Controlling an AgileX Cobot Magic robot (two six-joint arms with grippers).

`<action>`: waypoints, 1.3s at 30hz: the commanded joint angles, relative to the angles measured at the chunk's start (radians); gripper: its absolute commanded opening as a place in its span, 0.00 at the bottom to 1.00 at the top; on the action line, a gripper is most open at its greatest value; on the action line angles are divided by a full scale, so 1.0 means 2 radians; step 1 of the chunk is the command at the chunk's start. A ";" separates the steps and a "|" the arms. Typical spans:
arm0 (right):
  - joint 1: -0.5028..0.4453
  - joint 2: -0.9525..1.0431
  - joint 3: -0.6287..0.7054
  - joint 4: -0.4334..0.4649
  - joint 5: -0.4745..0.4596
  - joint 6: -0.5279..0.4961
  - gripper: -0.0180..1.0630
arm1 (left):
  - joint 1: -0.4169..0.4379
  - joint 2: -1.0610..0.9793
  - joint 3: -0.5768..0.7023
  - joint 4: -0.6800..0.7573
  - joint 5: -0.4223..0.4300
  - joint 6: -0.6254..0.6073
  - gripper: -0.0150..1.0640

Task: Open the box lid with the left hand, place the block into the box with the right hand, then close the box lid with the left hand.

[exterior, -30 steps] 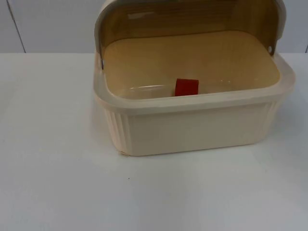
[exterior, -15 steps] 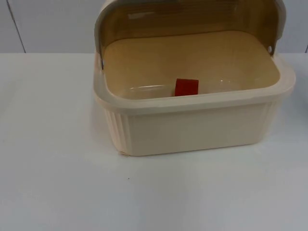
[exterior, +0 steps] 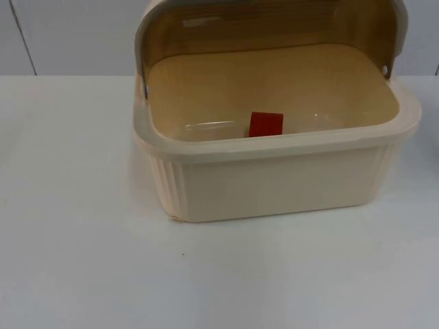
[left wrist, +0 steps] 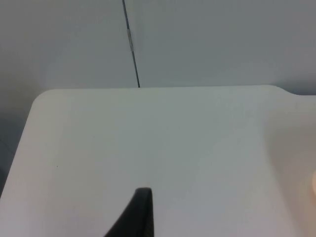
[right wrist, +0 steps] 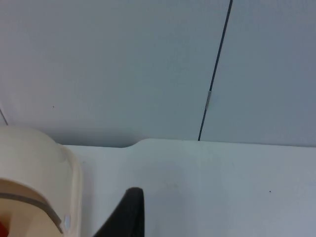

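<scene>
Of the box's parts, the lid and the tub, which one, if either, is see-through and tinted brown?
Neither. The lid, swung up at the back, is opaque cream; its inside only looks brown in the shade. The tub below is opaque cream with ribbed walls; the red block lies inside it.

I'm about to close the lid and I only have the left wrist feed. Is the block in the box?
Observer: Yes. The red block lies on the floor of the box, near its front wall.
Operator: My left gripper is over bare table. How does the lid stand?
Observer: The lid is swung up and back, so the box is open.
Operator: Where is the right gripper?
Observer: The right gripper is over the table beside the box, outside it, next to the lid's curved end.
</scene>
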 commanded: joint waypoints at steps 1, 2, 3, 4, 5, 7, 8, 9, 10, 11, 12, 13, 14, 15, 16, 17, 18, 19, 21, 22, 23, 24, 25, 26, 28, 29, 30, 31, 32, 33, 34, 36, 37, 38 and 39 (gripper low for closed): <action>-0.003 -0.004 -0.002 0.001 -0.002 -0.002 0.98 | -0.001 0.000 0.003 -0.003 -0.001 -0.001 0.98; -0.003 -0.004 -0.002 0.001 -0.002 -0.002 0.98 | -0.001 0.000 0.003 -0.003 -0.001 -0.001 0.98; -0.003 -0.004 -0.002 0.001 -0.002 -0.002 0.98 | -0.001 0.000 0.003 -0.003 -0.001 -0.001 0.98; -0.003 -0.004 -0.002 0.001 -0.002 -0.002 0.98 | -0.001 0.000 0.003 -0.005 -0.001 -0.001 0.98; -0.003 -0.004 -0.002 0.001 -0.002 -0.002 0.98 | -0.001 0.000 0.003 -0.006 -0.001 -0.001 0.98; -0.003 -0.004 -0.002 0.003 -0.003 -0.002 0.98 | -0.001 0.000 0.003 -0.007 0.000 -0.005 0.98; -0.003 -0.004 -0.002 0.003 -0.003 -0.002 0.98 | -0.001 0.000 0.003 -0.007 0.001 -0.005 0.98; -0.003 -0.004 -0.002 0.003 -0.003 -0.002 0.98 | -0.001 0.000 0.003 -0.007 0.001 -0.005 0.98; -0.003 -0.004 -0.002 0.004 -0.002 -0.002 0.98 | -0.001 0.000 0.003 -0.007 0.002 -0.005 0.98; -0.003 -0.004 -0.002 0.004 -0.002 -0.001 0.98 | -0.001 0.000 0.003 -0.006 0.002 -0.005 0.98; -0.003 -0.004 -0.002 0.005 -0.002 0.000 0.98 | -0.001 0.000 0.003 -0.006 0.003 -0.006 0.98; -0.003 -0.004 -0.002 0.005 -0.002 0.000 0.98 | -0.001 0.000 0.003 -0.005 0.004 -0.009 0.98; -0.003 -0.004 -0.002 0.005 -0.002 0.000 0.98 | -0.001 0.000 0.003 -0.005 0.004 -0.009 0.98; -0.003 -0.004 -0.002 0.005 -0.002 0.000 0.98 | -0.001 0.000 0.003 -0.004 0.004 -0.009 0.98; -0.003 -0.004 -0.002 0.005 -0.002 0.000 0.98 | -0.001 0.000 0.003 -0.001 0.008 -0.009 0.98; -0.003 -0.004 -0.002 0.005 -0.002 0.000 0.98 | -0.001 0.000 0.003 -0.001 0.010 -0.011 0.98; -0.003 -0.004 -0.002 0.005 -0.002 0.000 0.98 | -0.001 0.000 0.003 -0.001 0.013 -0.016 0.98; -0.003 -0.004 -0.002 0.005 -0.002 0.000 0.98 | -0.001 0.000 0.003 -0.001 0.013 -0.016 0.98; -0.003 -0.004 -0.002 0.008 -0.002 0.000 0.98 | -0.001 0.000 0.003 -0.001 0.013 -0.021 0.98; -0.003 -0.004 -0.002 0.008 -0.002 0.000 0.98 | -0.001 0.000 0.003 -0.001 0.013 -0.023 0.98; -0.003 -0.004 -0.002 0.008 -0.002 0.000 0.98 | -0.001 0.000 0.003 -0.001 0.013 -0.023 0.98; -0.003 -0.004 -0.002 0.008 -0.002 0.000 0.98 | -0.001 0.000 0.003 -0.001 0.013 -0.026 0.98; -0.003 -0.004 -0.002 0.008 -0.002 0.000 0.98 | -0.001 0.000 0.003 -0.001 0.013 -0.026 0.98; -0.003 -0.004 -0.002 0.008 -0.002 0.000 0.98 | -0.001 0.000 0.003 -0.001 0.013 -0.026 0.98; -0.003 -0.004 -0.002 0.008 -0.002 0.000 0.98 | -0.001 0.000 0.003 0.006 0.003 -0.025 0.98; -0.003 -0.004 -0.002 0.008 -0.002 0.000 0.98 | -0.001 0.000 0.003 0.014 -0.006 -0.024 0.98; -0.003 -0.004 -0.002 0.008 -0.002 0.000 0.98 | -0.001 0.000 0.003 0.014 -0.006 -0.024 0.98; -0.003 -0.004 -0.002 0.008 -0.002 0.000 0.98 | -0.001 0.000 0.003 0.014 -0.016 -0.024 0.98; -0.003 -0.004 -0.002 0.008 -0.002 0.000 0.98 | -0.001 0.000 0.001 0.006 -0.020 -0.024 0.98; -0.003 -0.004 -0.002 0.008 -0.002 0.000 0.98 | -0.002 0.001 -0.004 0.006 -0.014 -0.018 0.98; -0.003 -0.004 -0.002 0.008 -0.002 0.000 0.98 | -0.006 0.002 -0.012 0.006 -0.003 -0.005 0.98; -0.003 -0.004 -0.002 0.008 -0.002 0.000 0.98 | -0.015 0.006 -0.024 0.006 0.002 0.015 0.98; -0.003 -0.004 -0.002 0.008 -0.002 0.000 0.98 | -0.020 0.008 -0.027 0.006 0.002 0.018 0.98; -0.003 -0.004 -0.002 0.008 -0.002 0.000 0.98 | -0.031 0.011 -0.038 0.006 0.001 0.019 0.98; -0.003 -0.004 -0.002 0.008 -0.002 0.000 0.98 | -0.043 0.016 -0.052 0.010 0.002 0.019 0.98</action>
